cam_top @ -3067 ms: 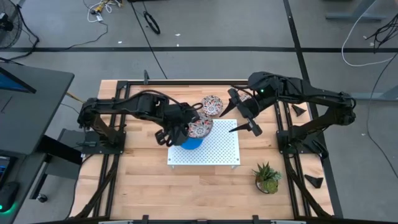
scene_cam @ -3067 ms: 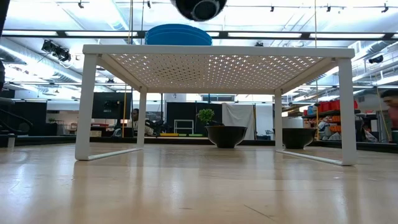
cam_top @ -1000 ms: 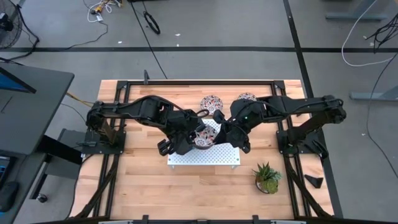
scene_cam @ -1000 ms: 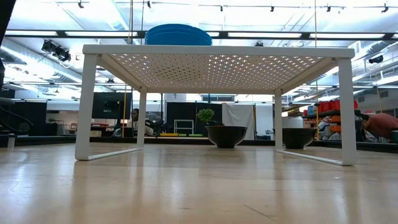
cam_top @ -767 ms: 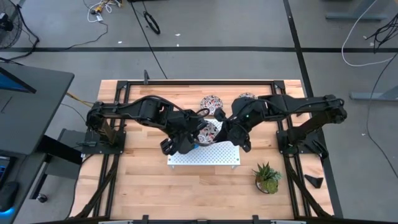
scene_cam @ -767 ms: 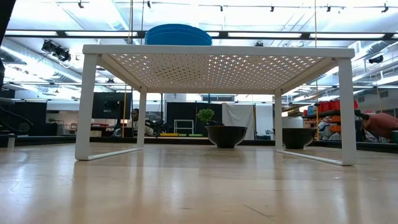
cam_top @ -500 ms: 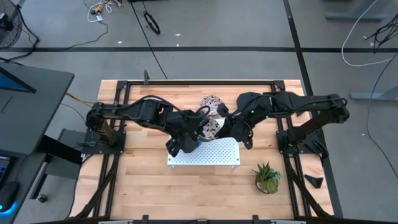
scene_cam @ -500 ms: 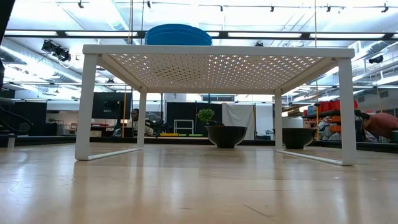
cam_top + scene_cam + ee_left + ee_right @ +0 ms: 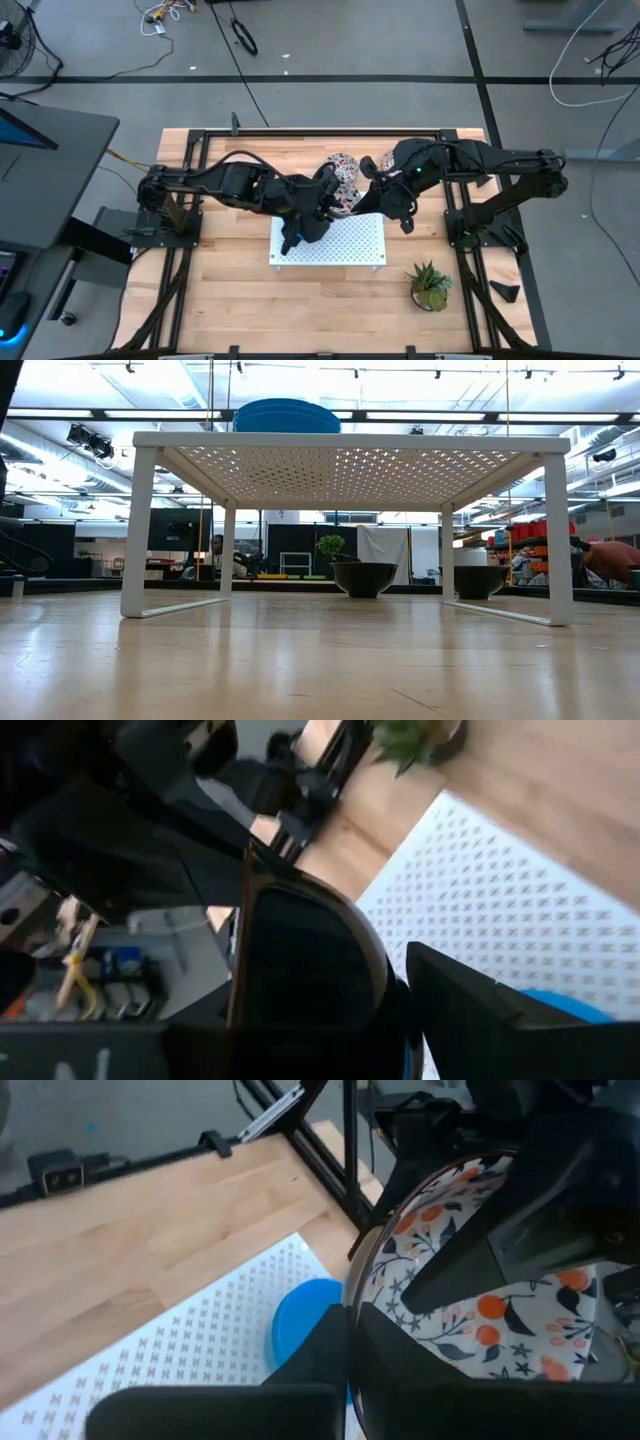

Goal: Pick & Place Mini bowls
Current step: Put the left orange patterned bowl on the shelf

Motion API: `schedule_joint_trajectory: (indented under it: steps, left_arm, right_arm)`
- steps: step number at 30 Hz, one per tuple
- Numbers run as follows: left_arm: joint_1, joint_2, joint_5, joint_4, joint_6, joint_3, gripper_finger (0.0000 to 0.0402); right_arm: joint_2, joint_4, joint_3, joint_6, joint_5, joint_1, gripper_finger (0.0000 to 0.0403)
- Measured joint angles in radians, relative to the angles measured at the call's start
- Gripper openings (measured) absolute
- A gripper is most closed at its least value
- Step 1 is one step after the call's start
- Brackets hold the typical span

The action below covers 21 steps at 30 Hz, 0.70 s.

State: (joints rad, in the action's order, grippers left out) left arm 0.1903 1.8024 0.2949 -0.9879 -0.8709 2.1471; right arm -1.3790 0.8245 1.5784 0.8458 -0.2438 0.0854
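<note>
A floral mini bowl (image 9: 345, 192) stands on edge in the air over the far edge of the white perforated board (image 9: 345, 245). My right gripper (image 9: 345, 1330) is shut on it. My left gripper (image 9: 322, 200) is open at the bowl's other side. One of its fingers (image 9: 470, 1260) is in front of the bowl's patterned inside (image 9: 470, 1330), and its dark outside (image 9: 300, 960) fills the left wrist view. Blue mini bowls (image 9: 287, 415) sit stacked on the board, seen also in the right wrist view (image 9: 300, 1325). Another floral bowl (image 9: 340, 163) rests on the table beyond. My right gripper pinches the floral bowl's rim (image 9: 352, 1295), one finger on the inside and one on the outside. It comes slanting down from the table's right. The bowl is tilted on edge and lifted clear of the board. My left gripper: whether its fingers touch the bowl I cannot tell.
A third floral bowl (image 9: 368, 163) shows partly under the right arm at the far side. A small potted plant (image 9: 430, 285) stands near the table's right front. Two dark bowl undersides (image 9: 363, 578) (image 9: 478, 580) show on the table behind the board's legs.
The floral bowl has gone from above the board's left part toward the right and tipped up onto its edge. My right gripper has closed on it. My left gripper has turned and tipped upward beside the bowl.
</note>
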Motion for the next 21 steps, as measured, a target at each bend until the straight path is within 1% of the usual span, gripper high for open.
schedule_joint_trajectory:
  steps: [4,8,11,18,21]
  left_arm:
    - [-0.004,-0.005,-0.066,-0.023,0.053,0.021,0.0198]
    - [-0.005,-0.01,-0.099,-0.036,0.125,0.02,0.0206]
    - [-0.007,-0.017,-0.102,-0.035,0.182,0.021,0.0223]
    - [0.004,-0.018,-0.1,-0.031,0.233,0.021,0.0272]
    - [0.013,-0.02,-0.097,-0.034,0.306,0.022,0.0284]
  right_arm:
    - [0.009,-0.033,-0.003,-0.048,-0.015,0.0,0.0006]
    - [0.016,-0.046,-0.006,-0.035,-0.015,0.001,0.0006]
    - [0.016,-0.005,-0.01,-0.04,-0.009,0.001,0.0006]
    - [0.012,0.014,-0.01,-0.018,-0.014,0.002,0.0006]
    - [0.012,0.021,-0.01,-0.02,-0.015,0.002,0.0006]
